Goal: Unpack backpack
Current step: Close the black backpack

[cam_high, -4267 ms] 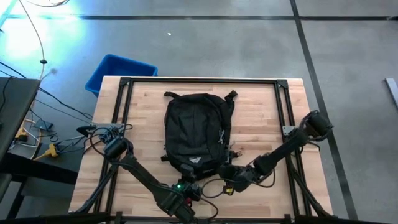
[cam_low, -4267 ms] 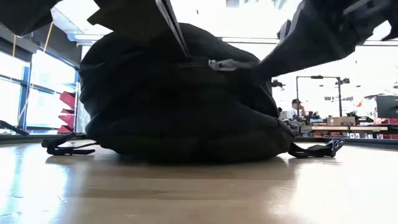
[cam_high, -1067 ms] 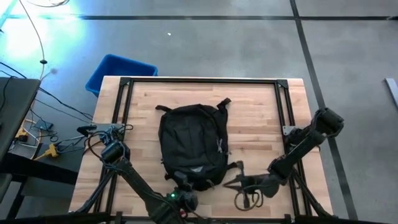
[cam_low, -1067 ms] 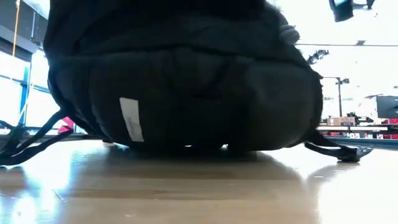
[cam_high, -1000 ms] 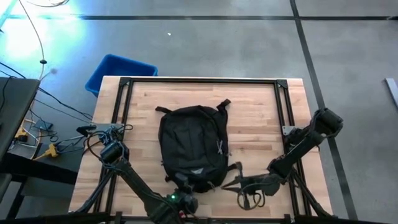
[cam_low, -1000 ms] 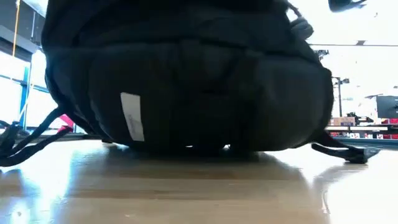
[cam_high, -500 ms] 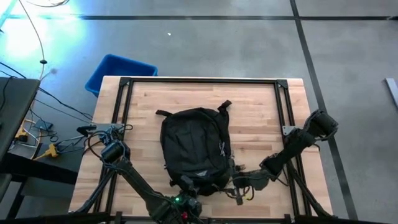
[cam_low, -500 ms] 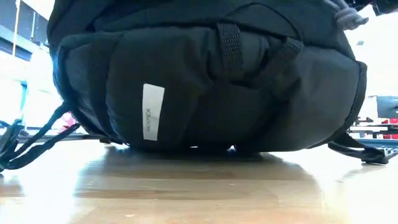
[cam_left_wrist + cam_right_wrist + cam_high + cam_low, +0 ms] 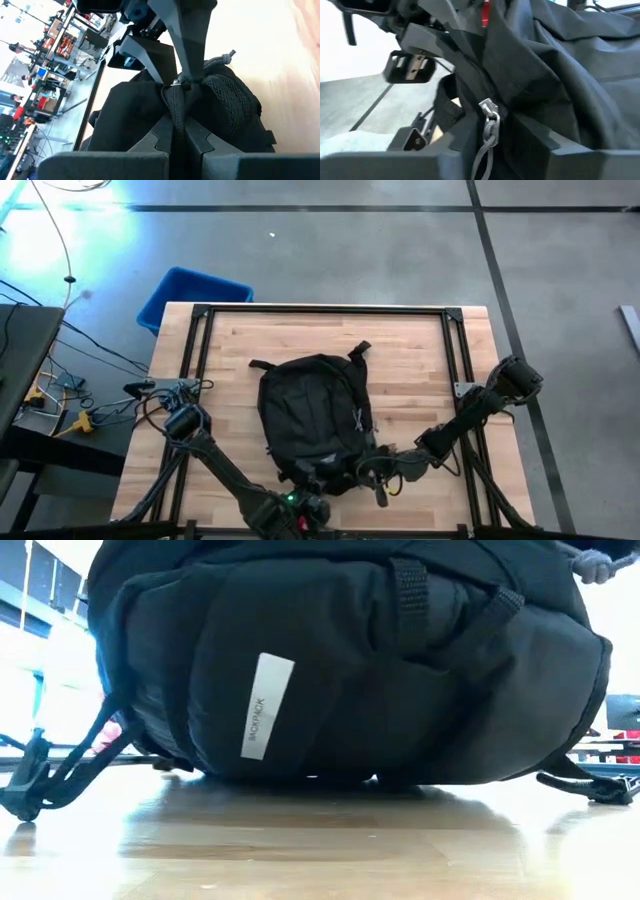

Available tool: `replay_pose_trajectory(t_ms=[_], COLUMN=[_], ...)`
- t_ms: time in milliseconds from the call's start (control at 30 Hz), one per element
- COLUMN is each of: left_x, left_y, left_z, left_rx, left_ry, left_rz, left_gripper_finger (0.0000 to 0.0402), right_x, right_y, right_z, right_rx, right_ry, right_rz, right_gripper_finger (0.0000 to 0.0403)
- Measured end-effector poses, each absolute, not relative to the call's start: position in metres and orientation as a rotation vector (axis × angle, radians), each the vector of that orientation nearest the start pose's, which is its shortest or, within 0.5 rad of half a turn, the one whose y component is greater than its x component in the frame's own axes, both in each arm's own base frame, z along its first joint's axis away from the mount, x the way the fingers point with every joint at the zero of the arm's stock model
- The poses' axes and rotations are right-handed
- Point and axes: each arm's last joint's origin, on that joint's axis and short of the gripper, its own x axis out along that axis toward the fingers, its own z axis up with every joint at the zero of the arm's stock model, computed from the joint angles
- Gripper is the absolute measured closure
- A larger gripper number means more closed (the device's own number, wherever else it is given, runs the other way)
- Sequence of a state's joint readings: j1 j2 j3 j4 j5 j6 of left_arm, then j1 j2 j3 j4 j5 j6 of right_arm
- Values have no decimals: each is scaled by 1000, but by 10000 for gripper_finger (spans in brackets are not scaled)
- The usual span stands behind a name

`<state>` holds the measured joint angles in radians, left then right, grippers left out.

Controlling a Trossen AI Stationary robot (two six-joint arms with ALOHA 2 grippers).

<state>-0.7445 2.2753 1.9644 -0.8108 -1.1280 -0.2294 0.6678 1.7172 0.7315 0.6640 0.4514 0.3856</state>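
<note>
High view: 2 arms meet at the near end of the backpack.
Left gripper: at the near table edge, fingers pressed together on a fold of the backpack's black fabric.
Right gripper: just beside the left one, at the bag's near right corner; zipper pull hangs between its fingers; whether it grips cannot be told.
Backpack: centre of the table, long axis near to far, strapped end pointing far.
Label: white, on the end facing the low camera.
Blue bin: on the floor beyond the far left corner.
</note>
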Motion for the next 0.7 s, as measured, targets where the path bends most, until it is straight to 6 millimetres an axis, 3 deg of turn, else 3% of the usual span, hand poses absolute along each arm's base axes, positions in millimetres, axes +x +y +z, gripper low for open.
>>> replay_pose_trajectory(t_ms=[133,400,700], left_x=[374,400,412], left_y=[-299,-278,-267], left_z=[214,193,174], left_rx=[641,561,523], left_ry=[615,692,764], left_rz=[428,421,400], left_gripper_finger=[401,401,401], right_x=[269,276,278], right_y=[195,200,216], right_z=[162,166,189], right_rx=[193,129,-45], right_ry=[319,449,632], right_rz=[140,102,9], right_gripper_finger=[389,401,402])
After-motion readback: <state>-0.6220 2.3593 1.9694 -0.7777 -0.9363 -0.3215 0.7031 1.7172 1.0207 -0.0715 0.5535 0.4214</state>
